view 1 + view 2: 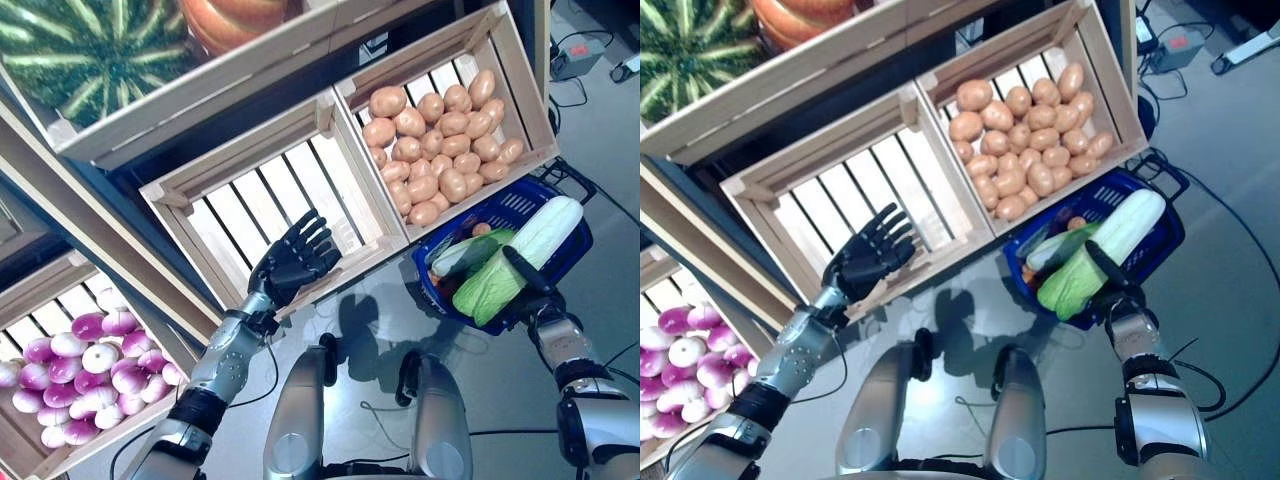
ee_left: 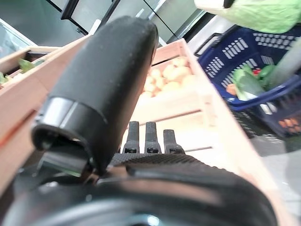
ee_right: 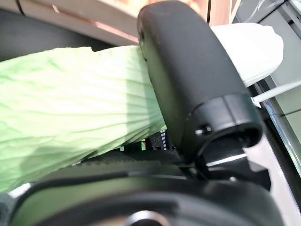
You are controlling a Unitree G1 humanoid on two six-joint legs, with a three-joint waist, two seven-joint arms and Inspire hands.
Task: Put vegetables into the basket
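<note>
Vegetables were the concern: in the left eye view, a long napa cabbage with a white stalk and pale green crinkled leaves (image 1: 520,262) was held by the right hand (image 1: 522,272) above the blue plastic basket (image 1: 505,208), in which other green vegetables already lay. The left hand (image 1: 293,258) was held over the empty slatted wooden crate (image 1: 262,200), fingers spread and holding nothing.

In the right eye view, the cabbage was seen to overhang the basket rim at its white end; released there, it might tip out.

In the left wrist view, straight fingers were shown.

In the right wrist view, the thumb was wrapped over the cabbage, so a slip under its weight was judged possible.
</note>
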